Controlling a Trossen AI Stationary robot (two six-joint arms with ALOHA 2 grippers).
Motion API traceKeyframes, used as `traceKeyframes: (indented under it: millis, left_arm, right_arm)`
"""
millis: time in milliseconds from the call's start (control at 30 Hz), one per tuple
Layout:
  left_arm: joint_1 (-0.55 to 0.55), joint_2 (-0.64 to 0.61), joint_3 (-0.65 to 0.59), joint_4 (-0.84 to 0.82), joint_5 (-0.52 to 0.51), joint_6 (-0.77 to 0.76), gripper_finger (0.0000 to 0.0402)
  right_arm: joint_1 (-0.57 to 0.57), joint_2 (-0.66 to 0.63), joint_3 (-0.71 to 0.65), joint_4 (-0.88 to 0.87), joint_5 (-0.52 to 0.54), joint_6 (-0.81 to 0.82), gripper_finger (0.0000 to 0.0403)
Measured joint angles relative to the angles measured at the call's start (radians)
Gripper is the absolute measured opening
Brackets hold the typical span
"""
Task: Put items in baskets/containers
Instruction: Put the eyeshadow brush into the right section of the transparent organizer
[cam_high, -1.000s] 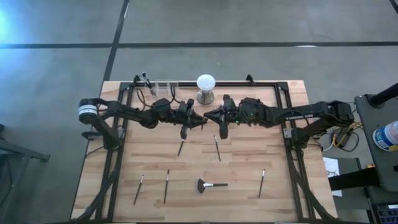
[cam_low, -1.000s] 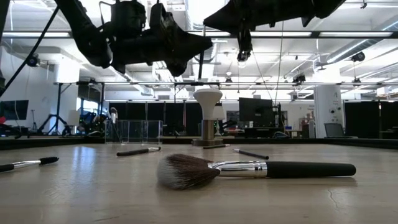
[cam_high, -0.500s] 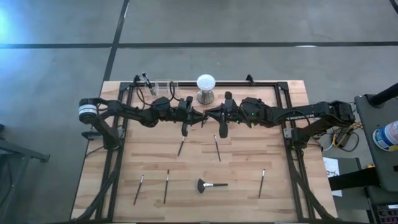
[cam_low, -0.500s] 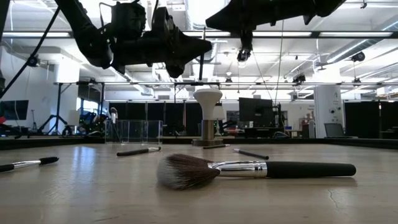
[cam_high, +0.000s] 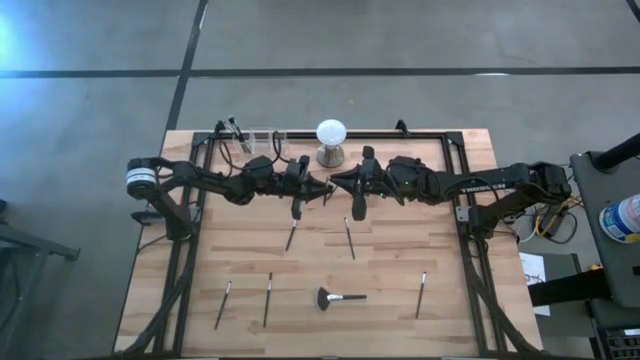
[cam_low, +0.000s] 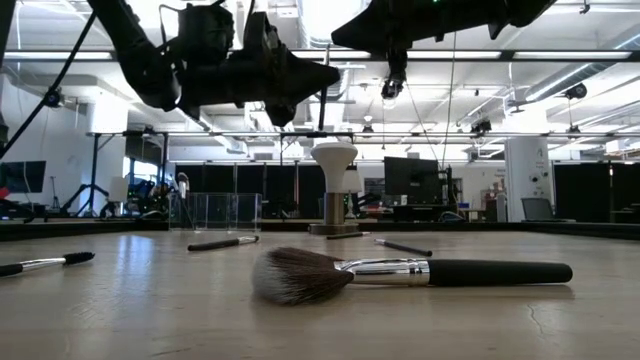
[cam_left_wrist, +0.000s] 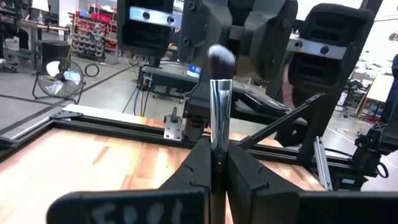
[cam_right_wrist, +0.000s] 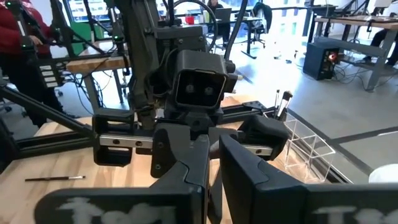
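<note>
My left gripper (cam_high: 322, 187) hovers over the table's middle, shut on a slim brush (cam_left_wrist: 219, 99) with a silvery ferrule. The brush head (cam_left_wrist: 221, 59) points up. My right gripper faces the left one tip to tip and sits slightly higher in the low view (cam_low: 338, 38). Whether head and right gripper touch, I cannot tell. Three clear cups (cam_high: 262, 135) stand in a row at the far left, and the leftmost holds upright brushes (cam_high: 238, 130). Several slim brushes (cam_high: 291, 237) (cam_high: 349, 238) and the fan brush (cam_low: 400, 272) lie flat on the wood. My left gripper pinches the brush's dark handle (cam_left_wrist: 219, 158) between its two fingers, which lie across the brush. They point level toward the table's right. The ferrule and head stick up above the fingertips, and the brush is lifted clear of the table.
A white globe on a metal stand (cam_high: 331, 140) stands at the far edge, just beyond both grippers. More loose brushes lie toward the near edge (cam_high: 224, 304) (cam_high: 268, 298) (cam_high: 421, 294). A black frame (cam_high: 455, 170) borders the work area. People and equipment show in the room behind.
</note>
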Motion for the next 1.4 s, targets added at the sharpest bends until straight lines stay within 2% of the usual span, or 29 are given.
traceKeyframes:
  millis: [367, 567, 900, 1133, 1400]
  left_arm:
    - [0.000, 0.000, -0.018, 0.000, 0.002, -0.025, 0.0019]
    - [0.038, -0.013, -0.043, -0.009, 0.003, -0.019, 0.0019]
    - [0.123, -0.154, -0.087, -0.109, -0.064, 0.061, 0.0019]
    - [0.125, -0.233, -0.119, -0.136, -0.096, 0.091, 0.0019]
    - [0.107, -0.254, -0.126, -0.182, -0.106, 0.089, 0.0019]
  right_arm:
    - [0.000, 0.000, 0.000, 0.000, 0.000, 0.000, 0.0034]
    - [0.000, 0.000, 0.000, 0.000, 0.000, 0.000, 0.0034]
    - [0.000, 0.000, 0.000, 0.000, 0.000, 0.000, 0.0034]
    - [0.000, 0.001, 0.000, 0.000, 0.000, 0.000, 0.0034]
    - [0.000, 0.001, 0.000, 0.000, 0.000, -0.001, 0.0034]
